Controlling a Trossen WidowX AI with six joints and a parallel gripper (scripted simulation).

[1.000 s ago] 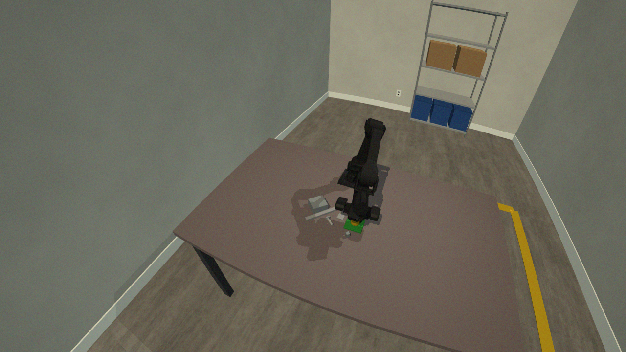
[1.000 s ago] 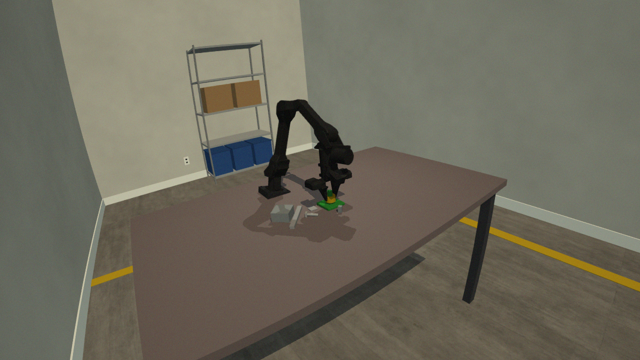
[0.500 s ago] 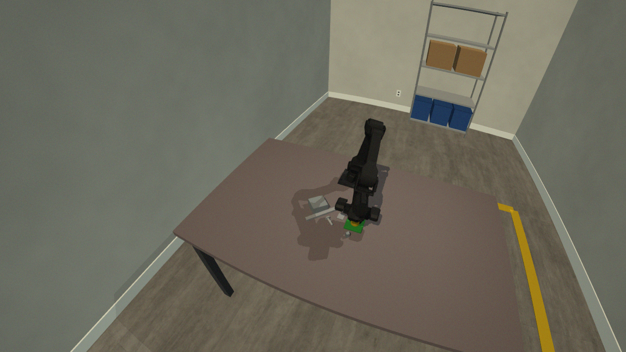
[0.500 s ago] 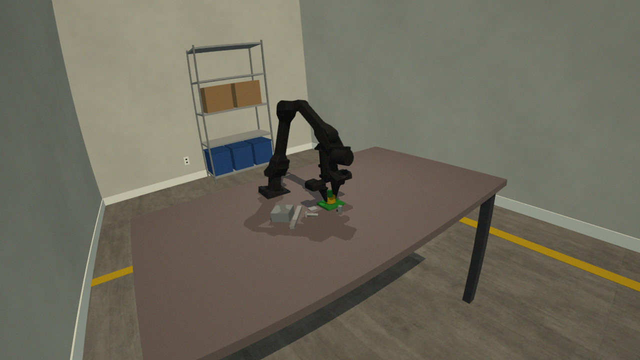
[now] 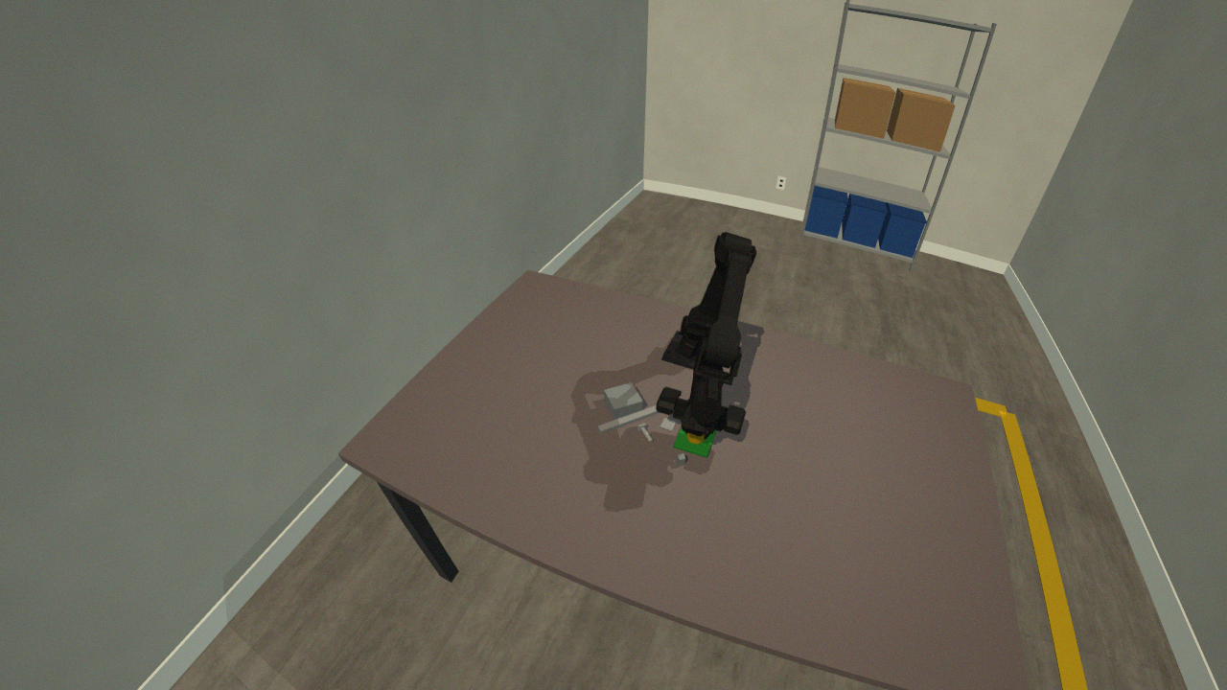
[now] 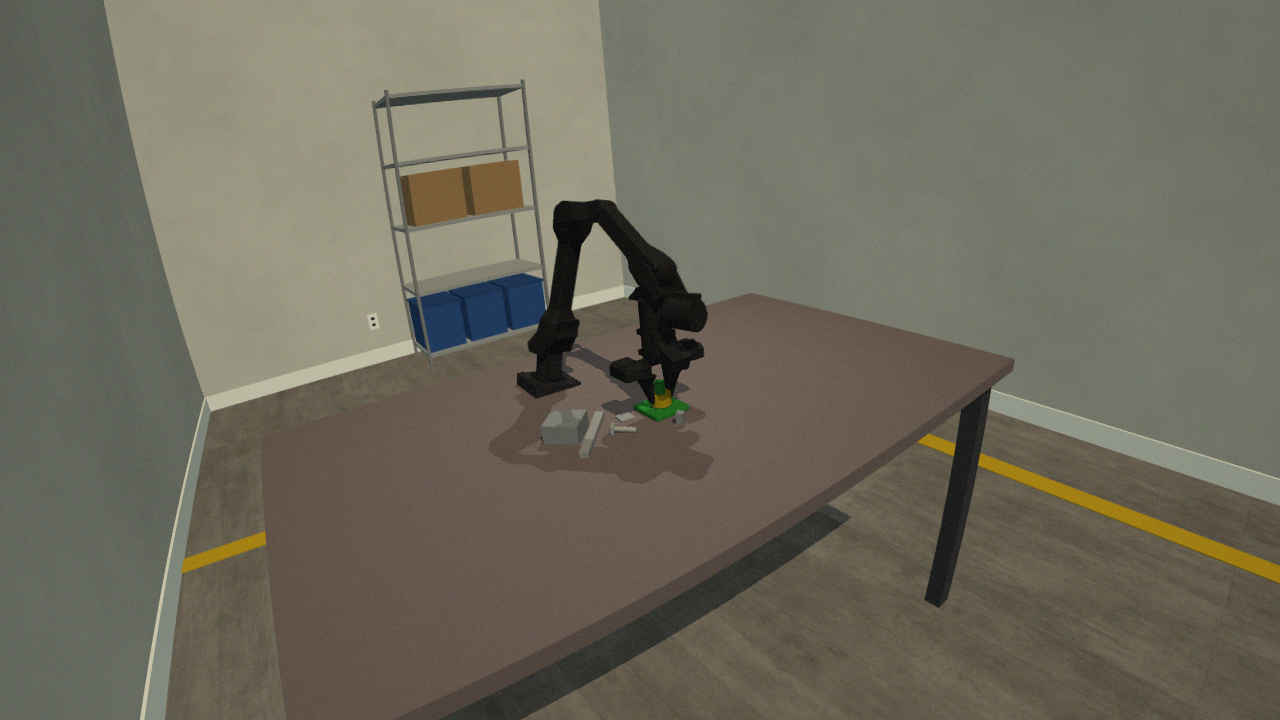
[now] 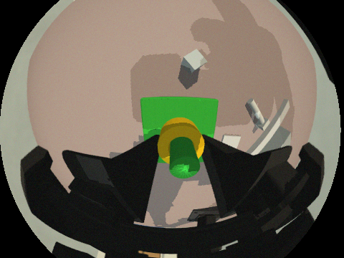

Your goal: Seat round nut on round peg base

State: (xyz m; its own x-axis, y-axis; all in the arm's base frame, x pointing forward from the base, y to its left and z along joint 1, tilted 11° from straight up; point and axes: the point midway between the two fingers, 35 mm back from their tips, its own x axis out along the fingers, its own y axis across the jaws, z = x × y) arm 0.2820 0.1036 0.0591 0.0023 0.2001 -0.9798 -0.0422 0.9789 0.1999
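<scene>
The orange round nut (image 7: 168, 140) rings the upright green peg (image 7: 183, 158), low near its green base (image 7: 158, 112).

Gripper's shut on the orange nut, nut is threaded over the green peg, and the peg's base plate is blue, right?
Not quite: the base plate is green, like the peg, as the wrist view shows. The gripper is indeed shut on the orange nut, which rings the peg.
</scene>
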